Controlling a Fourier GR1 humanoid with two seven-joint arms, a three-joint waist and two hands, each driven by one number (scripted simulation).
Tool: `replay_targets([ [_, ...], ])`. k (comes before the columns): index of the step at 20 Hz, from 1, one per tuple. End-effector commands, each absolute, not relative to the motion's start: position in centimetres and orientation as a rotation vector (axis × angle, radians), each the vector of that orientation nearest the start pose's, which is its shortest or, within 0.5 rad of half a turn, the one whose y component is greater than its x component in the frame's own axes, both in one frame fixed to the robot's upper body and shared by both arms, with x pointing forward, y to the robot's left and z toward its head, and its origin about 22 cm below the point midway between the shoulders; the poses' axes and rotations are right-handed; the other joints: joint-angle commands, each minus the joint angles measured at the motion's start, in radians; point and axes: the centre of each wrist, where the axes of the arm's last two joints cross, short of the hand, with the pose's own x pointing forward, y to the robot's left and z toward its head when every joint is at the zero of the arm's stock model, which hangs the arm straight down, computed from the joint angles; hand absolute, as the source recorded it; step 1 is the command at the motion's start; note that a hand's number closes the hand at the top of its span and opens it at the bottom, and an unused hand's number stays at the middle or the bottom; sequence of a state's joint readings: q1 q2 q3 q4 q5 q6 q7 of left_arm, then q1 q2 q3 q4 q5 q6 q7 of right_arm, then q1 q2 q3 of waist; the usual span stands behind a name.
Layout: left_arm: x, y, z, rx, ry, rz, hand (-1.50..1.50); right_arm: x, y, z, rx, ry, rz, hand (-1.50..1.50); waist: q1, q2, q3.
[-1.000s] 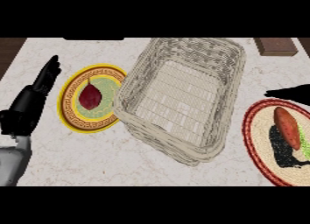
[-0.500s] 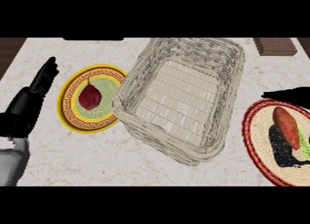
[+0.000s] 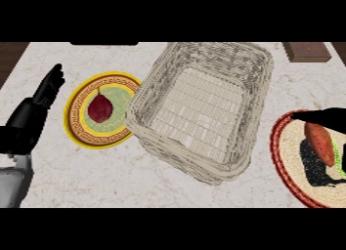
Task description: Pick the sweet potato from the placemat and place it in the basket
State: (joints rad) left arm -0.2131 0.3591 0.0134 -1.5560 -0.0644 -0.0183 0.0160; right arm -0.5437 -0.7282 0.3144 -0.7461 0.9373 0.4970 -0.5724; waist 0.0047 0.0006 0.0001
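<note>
An orange sweet potato [image 3: 320,143] lies on the round woven placemat with a red rim [image 3: 295,183] at the right edge of the head view. My right hand [image 3: 342,120] hovers just over it, fingers reaching left past the potato's far end and thumb down its right side, open and not closed round it. A black figure is printed on the mat beneath. The big woven basket [image 3: 205,168] stands in the middle, with nothing inside. At the far left my left hand [image 3: 28,122] rests open with its fingers pointing up.
A yellow patterned plate [image 3: 78,133] with a dark red vegetable [image 3: 100,108] sits between the left hand and the basket. A brown block [image 3: 306,52] lies at the counter's back right. The basket's near corner is clear of the placemat.
My right hand has come down and leftward over the placemat, so the fingers now reach past the sweet potato's far end. The left hand has stayed still.
</note>
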Motion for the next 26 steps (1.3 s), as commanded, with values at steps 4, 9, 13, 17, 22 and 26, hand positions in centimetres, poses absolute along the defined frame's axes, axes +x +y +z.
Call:
replay_targets([
  [4, 28.8, 30.5, 6.9, 0.275, -1.736, -0.365, 0.00, 34.4, -40.6, 3.0, -0.349, -0.779, 1.705, -1.50, 0.002, 0.001, 0.000],
  [9, 28.2, 29.1, 8.3, 0.276, -1.721, -0.397, 0.00, 34.1, -41.3, 1.8, -0.348, -0.775, 1.699, -1.50, 0.005, 0.001, 0.000],
  [13, 29.0, 29.8, 7.3, 0.277, -1.734, -0.370, 0.00, 34.7, -41.1, 0.3, -0.324, -0.766, 1.632, 1.50, 0.022, 0.009, 0.002],
  [17, 29.4, 28.5, 6.9, 0.288, -1.738, -0.377, 0.00, 34.5, -39.3, -0.1, -0.314, -0.817, 1.684, 1.50, -0.001, 0.001, 0.000],
  [22, 28.7, 29.5, 8.2, 0.295, -1.719, -0.382, 0.00, 34.8, -39.8, 0.7, -0.339, -0.875, 1.736, 1.50, 0.003, 0.000, 0.000],
  [26, 28.5, 28.7, 7.1, 0.291, -1.702, -0.373, 0.00, 32.5, -41.4, -1.4, -0.570, -0.831, 1.527, 1.50, -0.015, -0.001, 0.000],
])
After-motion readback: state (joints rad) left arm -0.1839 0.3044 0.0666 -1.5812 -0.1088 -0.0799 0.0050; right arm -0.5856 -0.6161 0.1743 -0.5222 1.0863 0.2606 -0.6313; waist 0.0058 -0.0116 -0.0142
